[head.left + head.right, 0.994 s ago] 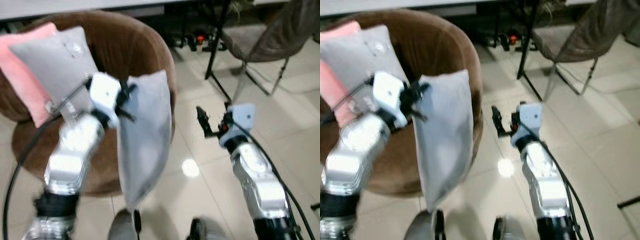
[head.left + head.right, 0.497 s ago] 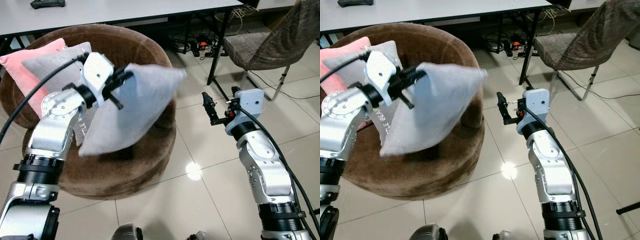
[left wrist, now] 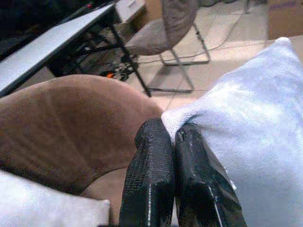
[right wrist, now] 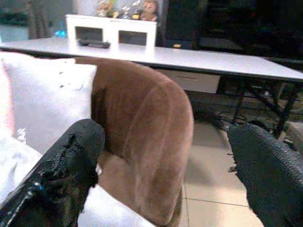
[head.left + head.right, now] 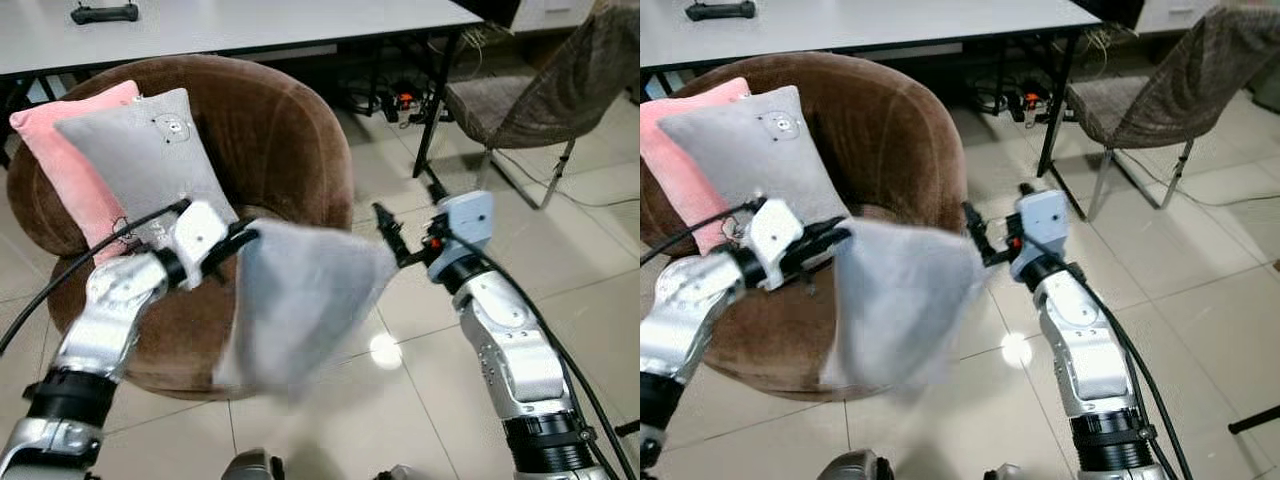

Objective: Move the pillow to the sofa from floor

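A light grey pillow [image 5: 300, 300] hangs in the air, blurred, over the front edge of the round brown sofa [image 5: 280, 120]. My left gripper [image 5: 235, 245] is shut on the pillow's upper left corner; the left wrist view shows both black fingers [image 3: 149, 179] pinched on the fabric [image 3: 246, 118]. My right gripper [image 5: 390, 238] is open just beside the pillow's upper right corner, with its fingers [image 4: 66, 165] spread wide and nothing between them. A pink pillow [image 5: 60, 160] and a second grey pillow [image 5: 140, 150] lean against the sofa's back.
A white table [image 5: 250, 20] with black legs stands behind the sofa, with a black controller [image 5: 105, 13] on it. A brown chair [image 5: 520, 100] on metal legs stands at the right. Cables lie under the table. Glossy tiled floor [image 5: 580, 240] lies open to the right.
The pillow has swung down from over the seat to the sofa's front edge, still held by my left gripper. My right gripper has risen and is now close to the pillow's corner.
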You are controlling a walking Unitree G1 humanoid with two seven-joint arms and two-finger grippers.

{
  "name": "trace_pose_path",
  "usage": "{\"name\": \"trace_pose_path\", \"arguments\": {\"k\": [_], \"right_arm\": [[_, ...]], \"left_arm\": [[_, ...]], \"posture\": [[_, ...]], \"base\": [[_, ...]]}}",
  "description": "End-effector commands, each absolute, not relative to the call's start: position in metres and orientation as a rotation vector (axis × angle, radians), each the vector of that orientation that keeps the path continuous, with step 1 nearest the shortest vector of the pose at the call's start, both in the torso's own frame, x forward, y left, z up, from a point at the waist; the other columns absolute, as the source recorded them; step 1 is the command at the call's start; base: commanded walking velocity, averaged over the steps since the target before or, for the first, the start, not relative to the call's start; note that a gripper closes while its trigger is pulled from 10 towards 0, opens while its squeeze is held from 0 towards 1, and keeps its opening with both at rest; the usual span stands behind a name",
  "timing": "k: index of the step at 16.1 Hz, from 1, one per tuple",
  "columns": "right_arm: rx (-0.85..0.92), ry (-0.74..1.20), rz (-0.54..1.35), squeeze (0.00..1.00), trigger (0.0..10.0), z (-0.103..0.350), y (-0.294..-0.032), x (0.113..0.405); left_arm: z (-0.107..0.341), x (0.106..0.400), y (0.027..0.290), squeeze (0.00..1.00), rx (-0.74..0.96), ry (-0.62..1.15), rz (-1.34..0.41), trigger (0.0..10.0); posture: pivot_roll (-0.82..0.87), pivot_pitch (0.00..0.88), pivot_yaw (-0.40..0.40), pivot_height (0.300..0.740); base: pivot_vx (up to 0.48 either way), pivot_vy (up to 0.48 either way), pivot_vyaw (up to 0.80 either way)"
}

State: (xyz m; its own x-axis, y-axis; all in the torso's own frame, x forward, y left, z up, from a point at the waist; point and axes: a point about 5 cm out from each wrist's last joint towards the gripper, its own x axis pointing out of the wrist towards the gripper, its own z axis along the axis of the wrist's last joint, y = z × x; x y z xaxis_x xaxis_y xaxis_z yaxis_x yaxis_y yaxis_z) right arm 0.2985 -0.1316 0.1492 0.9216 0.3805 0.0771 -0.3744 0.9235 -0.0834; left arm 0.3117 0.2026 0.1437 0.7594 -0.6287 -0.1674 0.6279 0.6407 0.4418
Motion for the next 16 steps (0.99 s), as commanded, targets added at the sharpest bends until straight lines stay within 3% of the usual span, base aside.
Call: {"name": "trace_pose_path", "arguments": {"k": [1,7,12,16], "right_arm": [[-0.091,-0.087,0.409,0.0,10.0,0.148,-0.132,0.299],[-0.041,-0.057,0.28,0.0,10.0,0.137,-0.141,0.292],[0.083,-0.023,0.16,0.0,10.0,0.128,-0.152,0.282],[0.049,-0.01,0.169,0.0,10.0,0.128,-0.149,0.285]], "left_arm": [[0.168,0.315,0.202,0.0,0.482,-0.128,-0.664,10.0],[0.172,0.305,0.172,0.0,0.388,-0.197,-0.621,10.0],[0.177,0.304,0.168,0.0,0.357,-0.201,-0.544,10.0],[0.18,0.306,0.168,0.0,0.32,-0.185,-0.519,10.0]], "posture": [[0.08,0.0,-0.001,0.74],[0.07,0.0,0.007,0.74],[0.07,0.0,0.018,0.74],[0.06,0.0,0.046,0.74]], "base": [[0.0,0.0,0.0],[0.0,0.0,0.0],[0.0,0.0,0.0],[0.228,0.0,0.2]]}}
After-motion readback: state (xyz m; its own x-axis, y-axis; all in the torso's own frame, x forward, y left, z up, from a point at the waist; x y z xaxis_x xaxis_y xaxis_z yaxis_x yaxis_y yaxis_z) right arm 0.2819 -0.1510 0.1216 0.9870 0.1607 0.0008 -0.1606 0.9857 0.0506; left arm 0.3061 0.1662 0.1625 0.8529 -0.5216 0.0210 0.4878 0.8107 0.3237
